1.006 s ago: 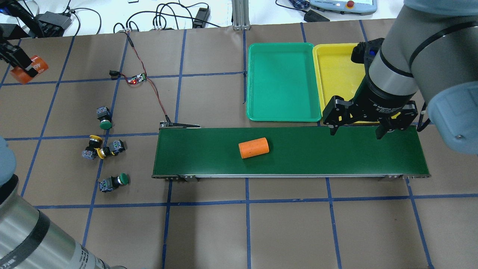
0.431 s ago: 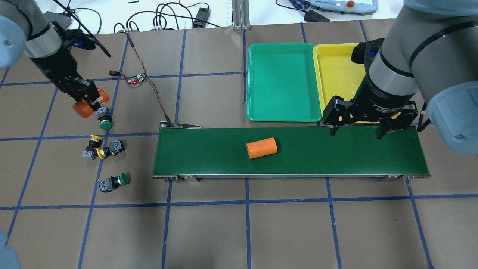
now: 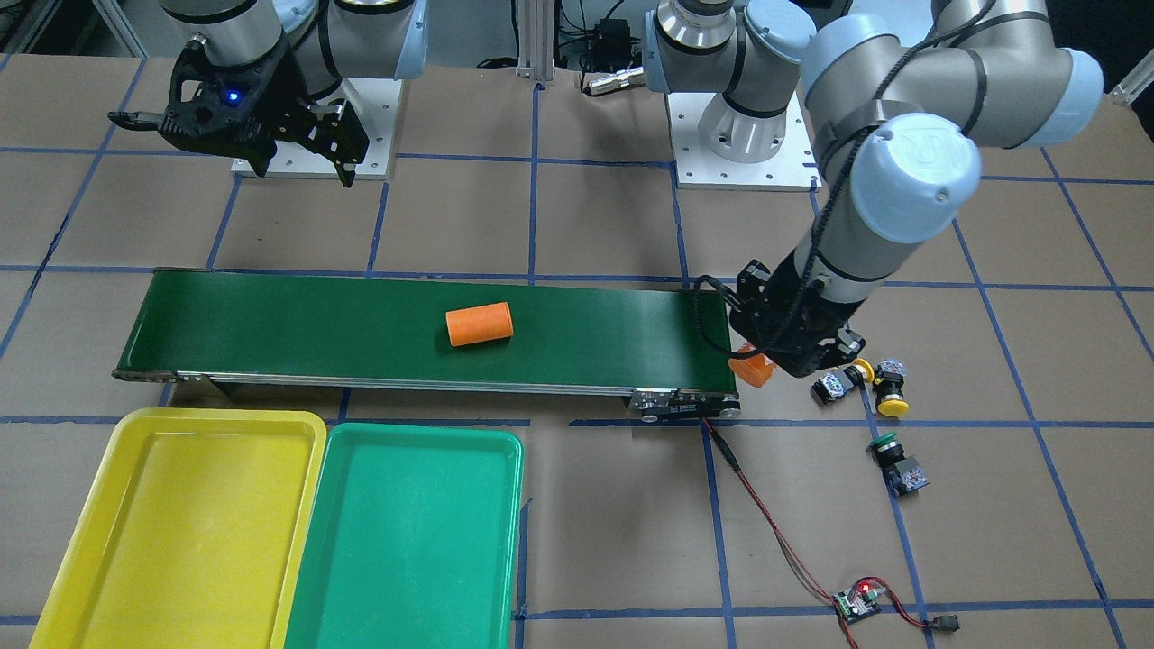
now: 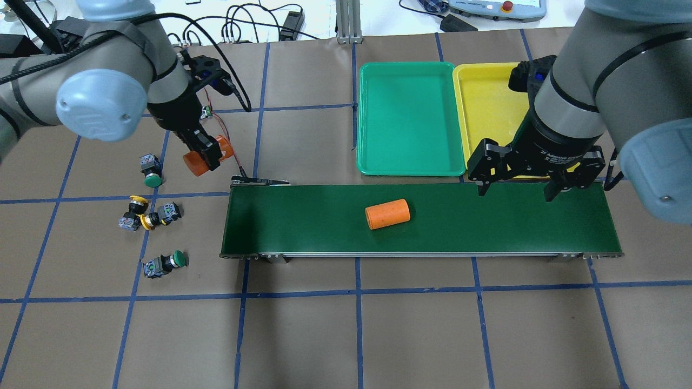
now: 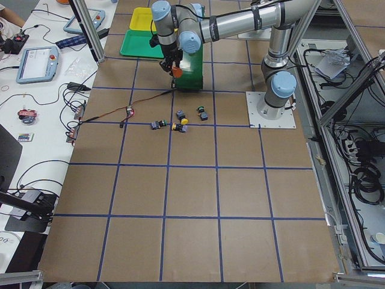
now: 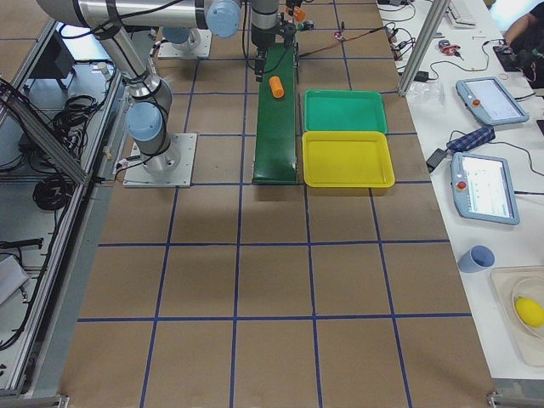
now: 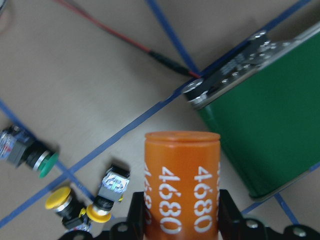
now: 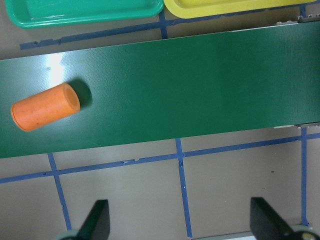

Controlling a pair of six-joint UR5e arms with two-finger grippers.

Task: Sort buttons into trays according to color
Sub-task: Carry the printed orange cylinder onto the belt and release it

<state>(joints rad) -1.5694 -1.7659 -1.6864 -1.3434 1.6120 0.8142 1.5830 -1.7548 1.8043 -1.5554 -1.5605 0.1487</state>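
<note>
Four buttons lie left of the belt: a green one (image 4: 151,172), two yellow ones (image 4: 135,209) (image 4: 158,216) touching, and a green one (image 4: 166,262). Three of them show in the left wrist view (image 7: 30,155). The green tray (image 4: 411,162) and the yellow tray (image 4: 481,108) stand side by side behind the belt, with nothing in them. My left gripper (image 4: 204,156) is shut on an orange cylinder (image 7: 182,185), held above the table by the belt's left end. My right gripper (image 4: 515,189) is open and empty above the belt's right part.
The dark-green conveyor belt (image 4: 486,227) carries a second orange cylinder (image 4: 387,214) lying on its side near the middle. A red-black wire with a small circuit board (image 3: 856,602) runs from the belt's left end. Cables and pendants lie beyond the table's far edge.
My left arm has carried its orange cylinder from the far left, past the buttons, to the belt's left end. The cylinder on the belt has moved right. The right arm has not moved.
</note>
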